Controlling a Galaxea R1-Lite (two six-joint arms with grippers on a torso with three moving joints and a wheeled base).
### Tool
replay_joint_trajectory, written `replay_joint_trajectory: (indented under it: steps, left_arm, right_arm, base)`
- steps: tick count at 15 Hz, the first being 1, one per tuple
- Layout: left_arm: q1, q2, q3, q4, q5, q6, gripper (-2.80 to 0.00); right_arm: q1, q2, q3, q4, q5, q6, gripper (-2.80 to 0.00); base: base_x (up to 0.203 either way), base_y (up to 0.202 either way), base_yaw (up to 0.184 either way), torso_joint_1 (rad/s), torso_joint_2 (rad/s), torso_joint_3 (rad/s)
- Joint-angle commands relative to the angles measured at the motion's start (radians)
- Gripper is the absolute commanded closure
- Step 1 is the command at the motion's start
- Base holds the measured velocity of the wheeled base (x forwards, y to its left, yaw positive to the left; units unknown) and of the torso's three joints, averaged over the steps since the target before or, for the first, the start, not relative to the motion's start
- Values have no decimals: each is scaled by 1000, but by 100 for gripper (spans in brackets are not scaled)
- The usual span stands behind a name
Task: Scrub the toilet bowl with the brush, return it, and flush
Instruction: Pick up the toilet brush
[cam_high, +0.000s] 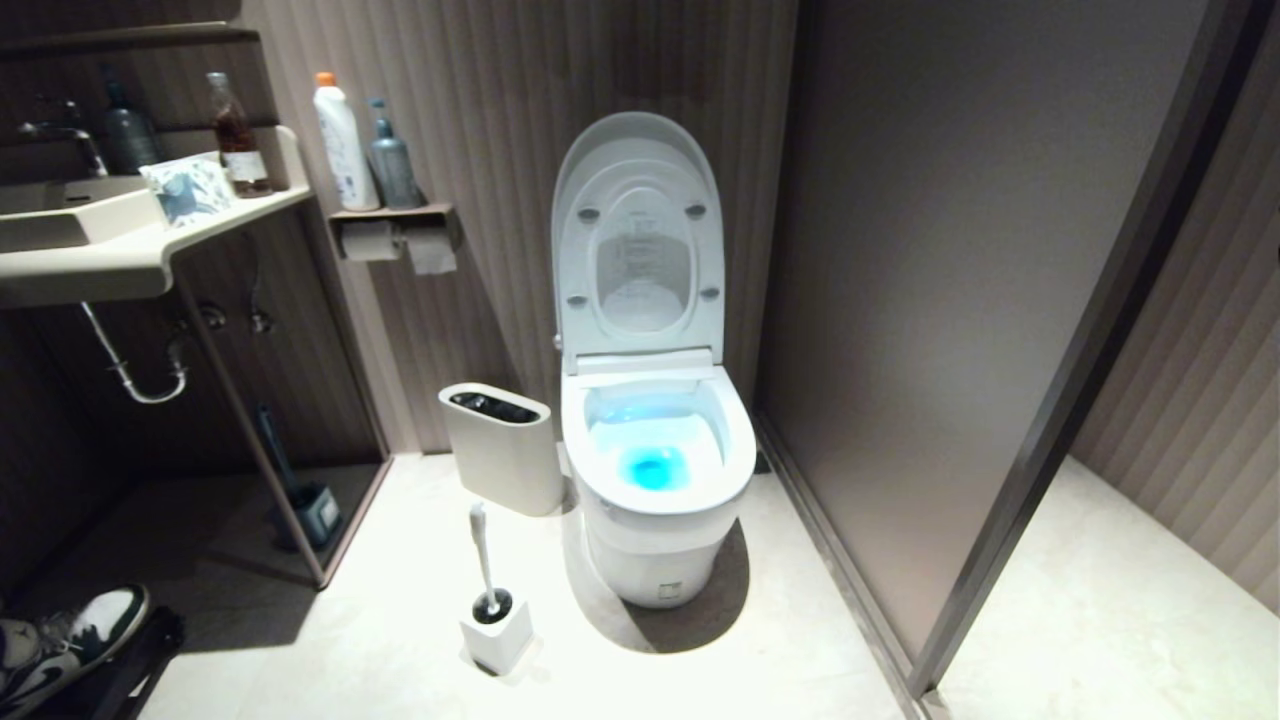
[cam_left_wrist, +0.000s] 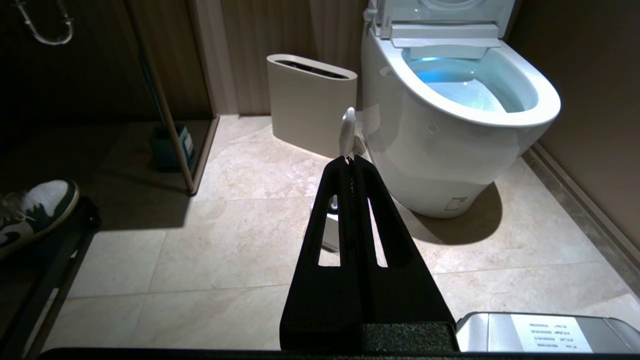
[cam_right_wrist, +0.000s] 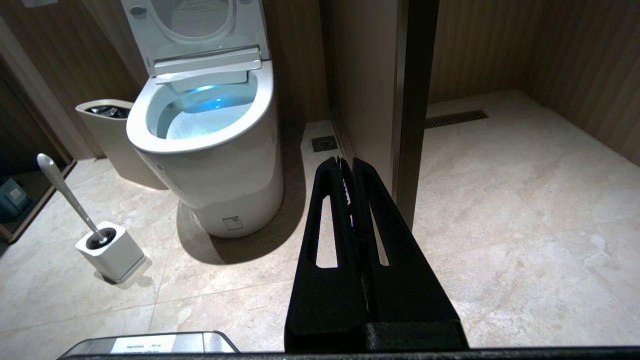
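- Brush (cam_high: 483, 550): stands head-down in its square white holder (cam_high: 497, 632) on the floor tiles, just beside the toilet bowl (cam_high: 655, 480) on my left side, with the off-white waste bin (cam_high: 503, 445) behind it. The handle leans slightly away from upright.
- Handling, as I judge it: slim plastic handle, light and stiff, probably smooth and liable to twist in a narrow pinch. The bristle head should be springy, and wet after scrubbing, so drips are to be expected on the way back.
- Where to take hold: the upper handle, below the rounded tip, with my fingers across the shaft. A low grip would crowd the holder, which looks light enough to lift along with the brush.
- Toilet bowl: seat and lid are raised, the inside glows blue, and the rim is open to approach from the front.
- Left gripper (cam_left_wrist: 350, 161): fingers pressed together, holding nothing; it is held low and points over the floor toward the brush, well short of it.
- Right gripper (cam_right_wrist: 346, 162): likewise clenched and empty, aimed past the bowl at the partition edge (cam_right_wrist: 412, 100).
- Neither arm appears in the head view; both look parked.
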Motion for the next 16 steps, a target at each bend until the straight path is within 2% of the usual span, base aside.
replay_joint_trajectory:
  steps: [1, 16]
  left_arm:
    - [0, -1, 2, -4, 1, 0, 0]
    - [0, 0, 3, -11, 1, -2, 0]
  right_arm:
    - [0, 0, 1, 0, 0, 1, 0]
    - [0, 0, 1, -1, 0, 1, 0]
  base:
    - [0, 0, 0, 0, 0, 0]
    - [0, 0, 0, 0, 0, 0]
